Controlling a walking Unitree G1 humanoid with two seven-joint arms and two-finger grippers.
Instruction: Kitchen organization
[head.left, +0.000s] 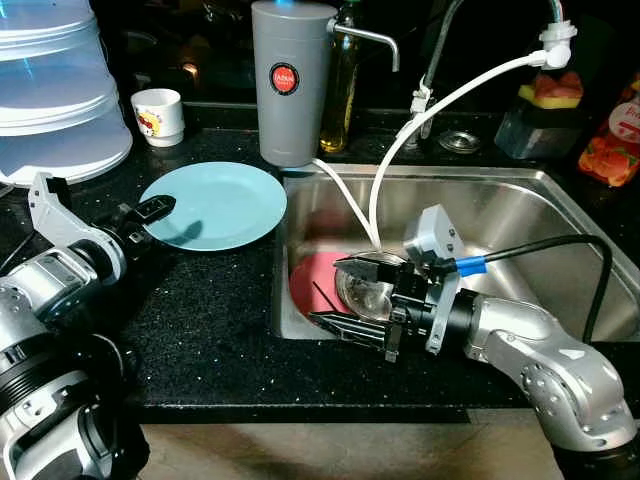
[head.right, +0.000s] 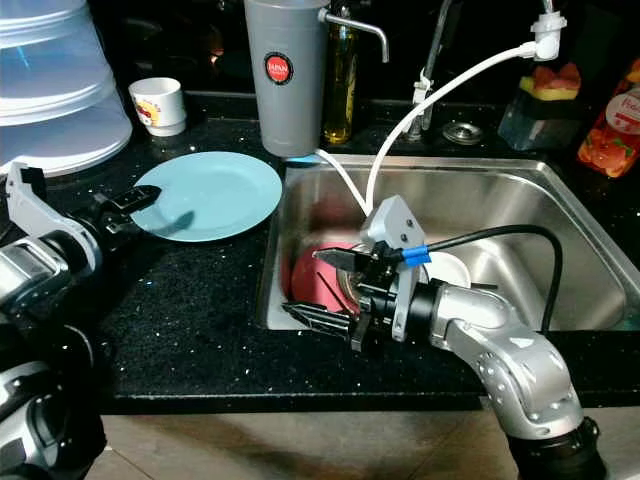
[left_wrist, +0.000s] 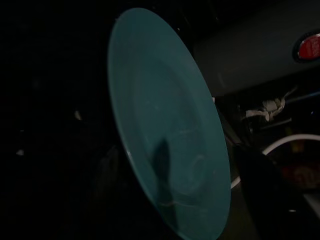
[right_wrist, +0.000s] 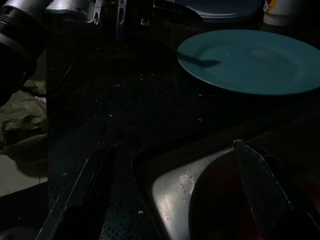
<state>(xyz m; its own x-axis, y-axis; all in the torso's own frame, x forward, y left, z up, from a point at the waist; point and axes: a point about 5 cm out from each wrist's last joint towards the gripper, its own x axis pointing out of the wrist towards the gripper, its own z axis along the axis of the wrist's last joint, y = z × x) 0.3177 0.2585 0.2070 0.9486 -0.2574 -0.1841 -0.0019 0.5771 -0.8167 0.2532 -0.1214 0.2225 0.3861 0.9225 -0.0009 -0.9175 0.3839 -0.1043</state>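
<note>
Hovering wide open, right gripper (head.left: 345, 295) at sink's (head.left: 560, 200) nine-o'clock corner, straddling red plate (head.left: 312, 280) and glass bowl (head.left: 365, 292). Likely slick, brittle: pinching rims. Left gripper (head.left: 148, 215), seemingly parted, above blue plate's (head.left: 220, 203) nine-o'clock edge.

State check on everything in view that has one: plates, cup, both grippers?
Light blue round plate: flat on the black counter, empty.
Red plate: in the steel sink, partly hidden.
Clear glass bowl: in the sink, on the red plate.
White cup: upright on the counter.
Left gripper: at the blue plate's rim.
Right gripper: open, over the sink's left end.
</note>
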